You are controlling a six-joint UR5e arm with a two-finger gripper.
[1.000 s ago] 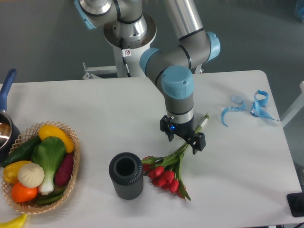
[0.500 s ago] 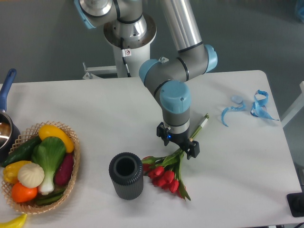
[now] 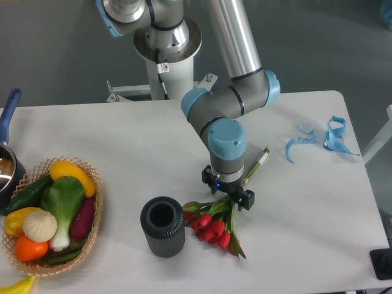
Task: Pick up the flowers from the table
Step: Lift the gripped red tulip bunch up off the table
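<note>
I hold gripper (image 3: 228, 195) low over flowers (image 3: 214, 225), fingers spread wide either side of stems for mid-bunch grasp. Flowers lie flat on table (image 3: 135, 135), red heads just beside dark vase (image 3: 163, 227).

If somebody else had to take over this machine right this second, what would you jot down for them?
End effector: low over the flower stems, straddling them; whether it has closed is not visible.
Flowers: lying on the white table, red heads just right of the dark vase, stem ends pointing up-right past the arm.
Done: the arm is positioned over the stems.
Left: confirm the grip, then lift the bunch clear of the table.
</note>
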